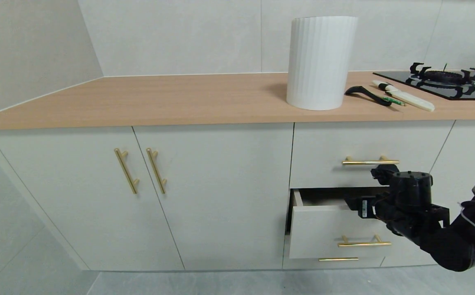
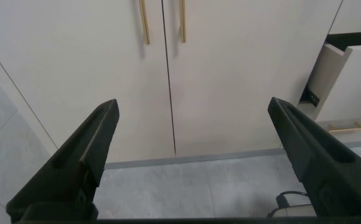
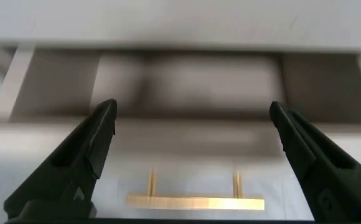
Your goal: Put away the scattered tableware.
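The left end effector (image 2: pixel 193 104) and right end effector (image 3: pixel 193 109) gape empty; the slim black curved utensil (image 1: pixel 368 94) looks light and stiff, so grip mid-handle.

The counter (image 1: pixel 159 102) is light wood grain, cabinets (image 1: pixel 212 192) off-white with brass-gold handles (image 1: pixel 126 171). The tall container (image 1: pixel 321 61) is white with vertical ribbing. There's a black utensil (image 1: pixel 366 95), plus a cream knife (image 1: pixel 409 99) with a black band. The hob (image 1: pixel 446 91) is glossy black. My left claw (image 2: pixel 192 102) and right claw (image 3: pixel 192 107) are both matte black.
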Controlling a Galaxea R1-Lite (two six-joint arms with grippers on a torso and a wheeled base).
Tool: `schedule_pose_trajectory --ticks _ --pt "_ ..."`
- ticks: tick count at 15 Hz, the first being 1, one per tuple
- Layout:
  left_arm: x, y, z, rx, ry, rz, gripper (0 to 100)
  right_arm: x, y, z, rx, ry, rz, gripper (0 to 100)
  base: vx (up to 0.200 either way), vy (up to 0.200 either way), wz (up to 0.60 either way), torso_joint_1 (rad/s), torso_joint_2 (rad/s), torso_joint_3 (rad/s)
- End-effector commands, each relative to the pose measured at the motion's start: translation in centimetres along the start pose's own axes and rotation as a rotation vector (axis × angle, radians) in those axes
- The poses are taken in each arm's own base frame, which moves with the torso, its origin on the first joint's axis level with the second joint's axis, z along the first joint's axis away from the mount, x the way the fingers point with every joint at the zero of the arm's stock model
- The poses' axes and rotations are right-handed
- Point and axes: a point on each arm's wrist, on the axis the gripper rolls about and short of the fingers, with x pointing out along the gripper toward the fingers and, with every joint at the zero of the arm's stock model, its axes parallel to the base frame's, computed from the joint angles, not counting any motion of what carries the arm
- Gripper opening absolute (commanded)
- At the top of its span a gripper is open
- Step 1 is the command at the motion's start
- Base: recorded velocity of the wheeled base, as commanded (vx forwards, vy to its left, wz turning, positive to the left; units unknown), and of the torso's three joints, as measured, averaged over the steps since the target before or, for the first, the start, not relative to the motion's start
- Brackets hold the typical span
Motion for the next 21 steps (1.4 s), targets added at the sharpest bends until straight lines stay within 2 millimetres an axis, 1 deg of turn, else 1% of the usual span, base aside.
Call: schedule_pose_trajectory --ticks 1,4,10,15,18,20,21 --pt "0.0 0.0 0.0 0.000 0.001 0.000 100 1.0 0.1 -1.8 -0.015 0.057 -0.010 100 0.000 0.000 0.00 0.000 0.00 0.000" --pt "0.0 0.0 0.0 0.000 0.001 0.000 100 0.5 -0.1 -2.3 -0.026 0.099 -0.005 100 0.000 0.000 0.00 0.000 0.00 0.000" --pt "0.0 0.0 0.0 0.001 0.001 0.000 100 -1.8 -0.4 -0.9 -0.043 0.180 0.016 100 0.000 0.000 0.00 0.000 0.00 0.000" --pt "0.0 0.0 0.0 0.000 0.001 0.000 100 -3.4 -0.2 -0.7 -0.075 0.269 0.035 100 0.000 0.000 0.00 0.000 0.00 0.000" --pt "0.0 0.0 0.0 0.000 0.001 0.000 100 -4.9 -0.3 0.0 -0.086 0.339 0.084 100 0.000 0.000 0.00 0.000 0.00 0.000" --pt "0.0 0.0 0.0 0.000 0.001 0.000 100 -5.4 -0.4 0.1 -0.092 0.368 0.085 100 0.000 0.000 0.00 0.000 0.00 0.000" --pt "0.0 0.0 0.0 0.000 0.001 0.000 100 -6.3 -0.5 0.7 -0.097 0.401 0.099 100 0.000 0.000 0.00 0.000 0.00 0.000"
